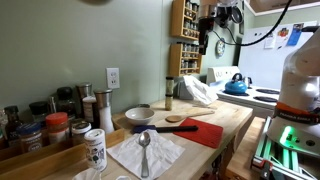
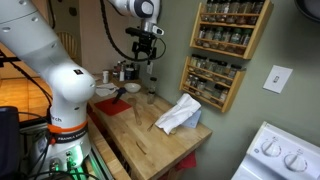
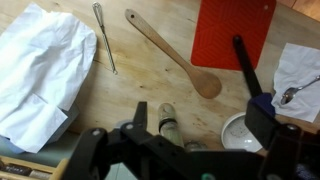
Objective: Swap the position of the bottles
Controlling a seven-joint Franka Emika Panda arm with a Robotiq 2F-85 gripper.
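Note:
One slim bottle [image 3: 166, 120] with a dark top stands on the wooden counter, seen from above in the wrist view. A second small round top [image 3: 193, 146] shows just beside it, mostly hidden by my gripper body. In an exterior view a bottle [image 1: 169, 93] stands between the white bowl [image 1: 139, 116] and the white cloth [image 1: 195, 92]. It also shows in the other view [image 2: 151, 97]. My gripper [image 3: 200, 125] is open and empty. It hangs high above the bottles in both exterior views [image 1: 204, 40] [image 2: 147, 50].
A wooden spoon [image 3: 170, 50], a red mat [image 3: 232, 30], a whisk [image 3: 105, 35] and the crumpled white cloth [image 3: 40, 70] lie on the counter. A napkin with a metal spoon [image 1: 145, 150] lies near the front. Spice jars [image 1: 55, 128] stand along the wall.

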